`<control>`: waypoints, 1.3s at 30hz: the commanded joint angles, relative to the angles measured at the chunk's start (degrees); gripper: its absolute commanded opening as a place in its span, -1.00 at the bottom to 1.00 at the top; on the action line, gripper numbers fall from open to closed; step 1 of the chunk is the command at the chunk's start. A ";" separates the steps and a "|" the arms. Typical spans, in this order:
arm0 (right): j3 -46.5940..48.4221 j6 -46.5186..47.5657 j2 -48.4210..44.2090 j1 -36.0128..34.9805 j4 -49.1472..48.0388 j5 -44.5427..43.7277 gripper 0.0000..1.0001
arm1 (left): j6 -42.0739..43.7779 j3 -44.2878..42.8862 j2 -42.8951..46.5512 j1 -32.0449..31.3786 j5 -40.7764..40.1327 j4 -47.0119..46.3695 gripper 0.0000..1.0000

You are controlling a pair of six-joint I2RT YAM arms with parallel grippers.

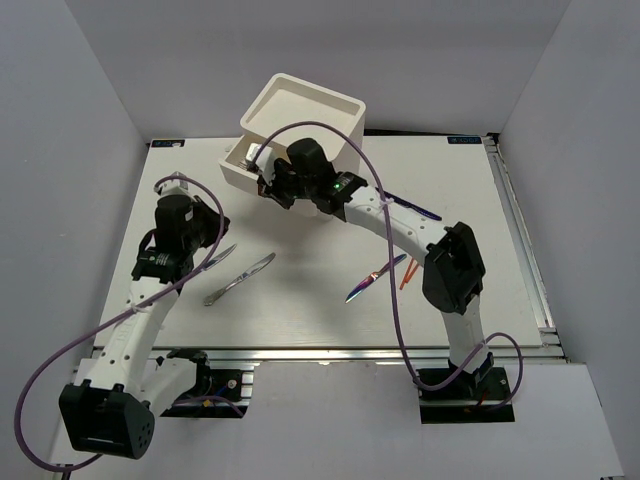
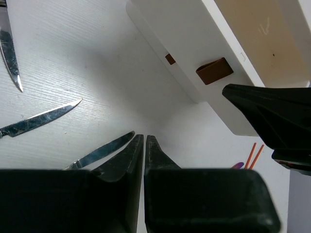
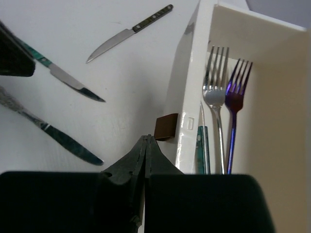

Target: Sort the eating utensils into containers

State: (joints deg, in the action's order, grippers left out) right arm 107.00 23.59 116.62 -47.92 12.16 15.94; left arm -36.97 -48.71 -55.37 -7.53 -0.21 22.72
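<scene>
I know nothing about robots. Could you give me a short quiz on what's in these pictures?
1. True or false: the drawer holds a silver fork and a purple fork.
2. The pull on the drawer front is: A dark red-brown, B green, C yellow.
3. Fill in: the right gripper is ___ (open or shut).
Key: 1 true; 2 A; 3 shut.
</scene>
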 commanded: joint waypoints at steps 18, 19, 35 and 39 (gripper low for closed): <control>-2.16 4.28 -0.34 1.25 -9.46 -25.47 -0.91 | 0.59 -1.65 -0.87 0.59 -0.06 -0.75 -0.63; 0.90 3.31 -0.60 1.69 -6.74 -18.39 -0.85 | 0.58 -1.65 -1.14 0.67 0.03 -0.83 -0.63; 15.96 -6.28 4.40 16.10 -4.34 8.13 0.32 | 0.32 -1.74 -9.82 0.76 14.77 -13.57 -0.40; 17.53 -3.03 7.03 18.65 -2.06 9.62 0.33 | -0.12 -2.62 -14.83 0.76 20.05 -18.75 -0.34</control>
State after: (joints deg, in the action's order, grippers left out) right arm 121.71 19.64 121.47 -30.24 7.75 22.26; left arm -36.93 -48.86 -67.75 -7.20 12.86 9.85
